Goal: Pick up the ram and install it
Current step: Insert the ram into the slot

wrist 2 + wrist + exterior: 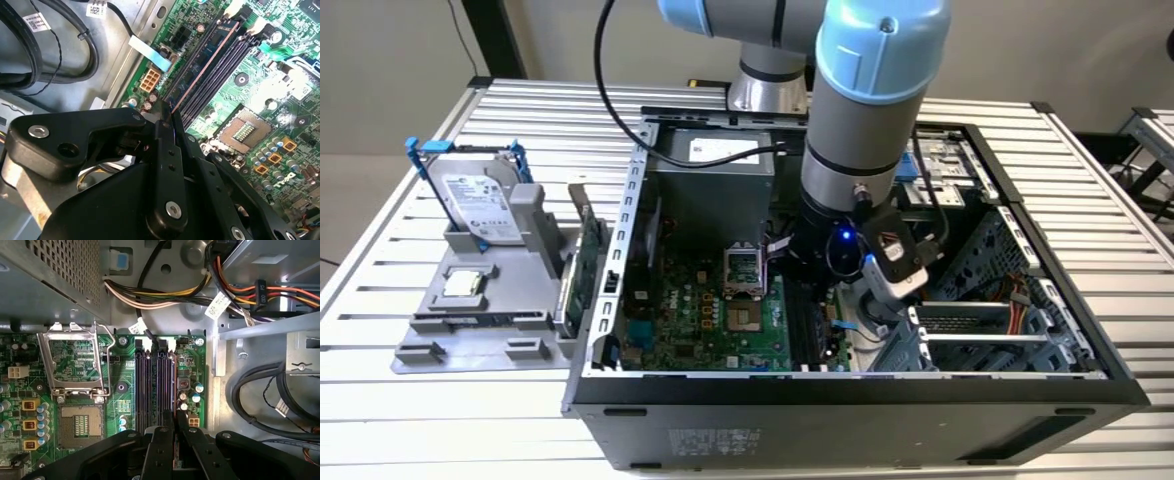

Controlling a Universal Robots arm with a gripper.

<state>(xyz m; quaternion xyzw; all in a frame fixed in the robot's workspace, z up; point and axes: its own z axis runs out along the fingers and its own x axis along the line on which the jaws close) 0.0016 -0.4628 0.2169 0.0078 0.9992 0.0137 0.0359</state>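
Observation:
In both wrist views the ram (200, 67) is a thin dark stick standing on edge along the outermost of the long black motherboard slots (220, 70), on the side nearest the case's metal wall. My gripper (167, 112) has its two black fingers pressed together on the near end of the ram (175, 390). In the first wrist view my gripper (175, 422) sits right over that slot, beside the other slots (150, 390). In the exterior view my gripper (825, 300) reaches down inside the open computer case (854, 385), low over the motherboard (707, 320).
An open processor socket (75, 370) lies beside the slots. Bundled cables (165, 295) and a metal drive cage (987, 330) crowd the other side. Outside the case, a grey fixture (467, 335) holds a hard drive (474, 200) and a green expansion card (587, 265).

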